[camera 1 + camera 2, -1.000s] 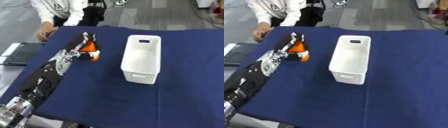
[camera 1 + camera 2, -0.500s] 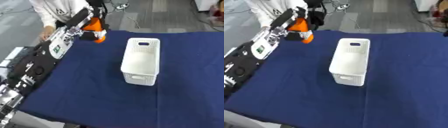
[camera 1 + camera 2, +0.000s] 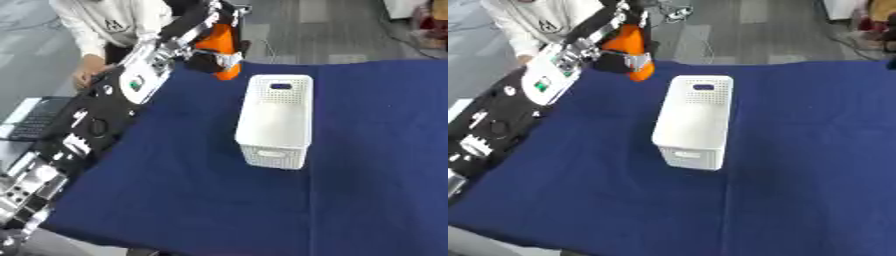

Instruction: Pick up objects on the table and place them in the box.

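**Orange object lifted beside the box**

Above the far left corner of the bench (image 3: 175, 200), the left robot hand (image 3: 206, 44) hung in the air with its fingers curled round an orange object (image 3: 220, 42), which I could make out only as a rounded orange shape, partly hidden by the black fingers. It was held clear of the blue cloth, just left of the far end of the white box (image 3: 276, 117) and not over its opening.

The white perforated box stood upright near the middle of the bench, its long side running away from the camera, a handle slot showing at each short end. Bare blue cloth lay all round it: a wide stretch to the right reaching the right edge, a broad strip in front down to the near edge, and a narrower lane on the left between the box and the black arm. The arm ran along the left edge from the lower left corner up to the far corner.

One second earlier the hand lay low on the cloth at the orange object, near the left edge. Half a second earlier it was already raised with the object beyond the far edge. Now it had swung rightward, closer to the box. The right robot hand showed in neither view.
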